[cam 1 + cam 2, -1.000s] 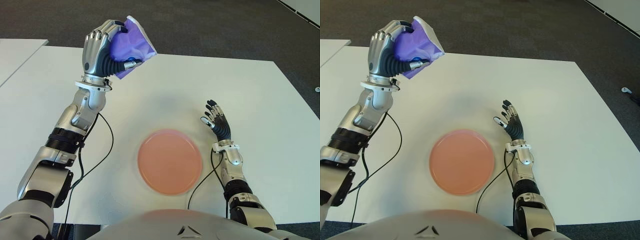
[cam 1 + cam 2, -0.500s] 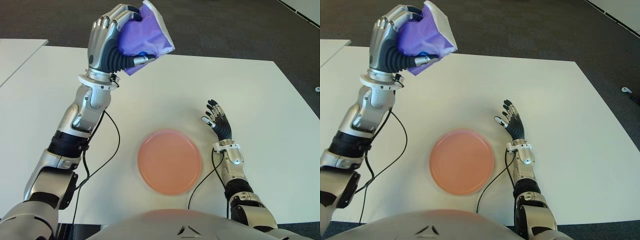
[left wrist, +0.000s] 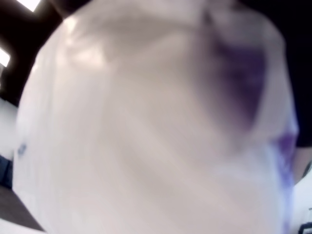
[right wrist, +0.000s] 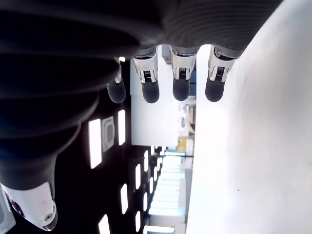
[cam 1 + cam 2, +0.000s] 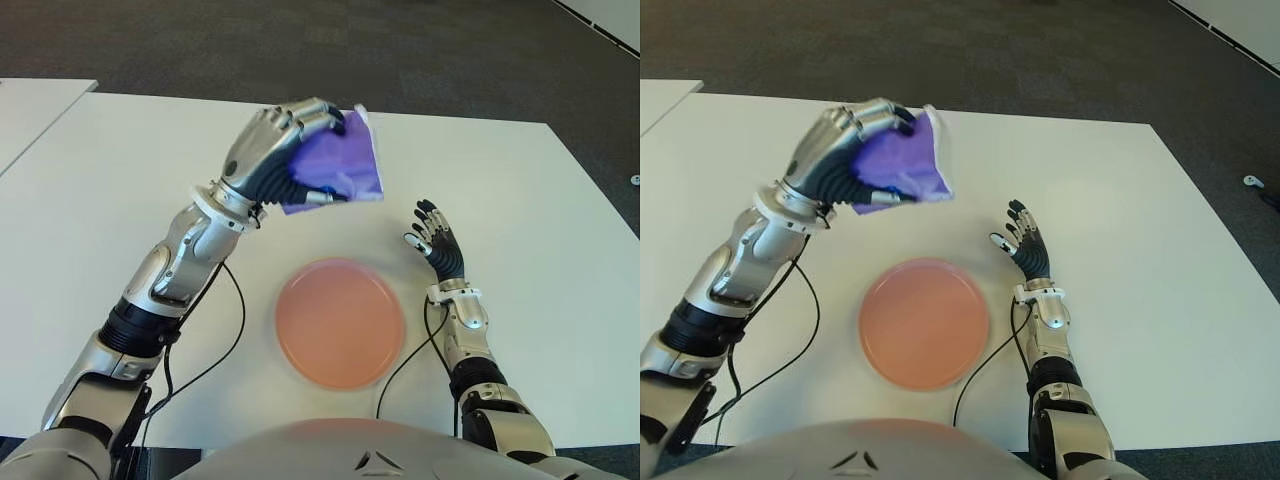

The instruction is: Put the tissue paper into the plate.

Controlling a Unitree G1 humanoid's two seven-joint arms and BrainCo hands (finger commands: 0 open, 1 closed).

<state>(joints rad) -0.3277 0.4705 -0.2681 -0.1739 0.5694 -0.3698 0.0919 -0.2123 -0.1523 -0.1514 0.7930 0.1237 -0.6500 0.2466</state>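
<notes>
One purple tissue packet (image 5: 335, 170) is up in the air above the white bench (image 5: 90, 190), in the upper middle of the eye views, clasped in the left hand (image 5: 285, 160), whose fingers (image 5: 300, 118) curl over its top edge while the thumb presses from below. The packet hangs above and slightly left of the single pink plate (image 5: 340, 322), well apart from it; the plate lies flat on the bench in the lower middle of the frame and holds nothing. In the left wrist view the packet (image 3: 146, 126) fills nearly the whole picture as a pale, purple-tinged surface. The right hand (image 5: 435, 243) shows just right of the plate, fingers spread and pointing up the frame, holding nothing; its wrist view shows four straightened fingertips (image 4: 181, 80).
</notes>
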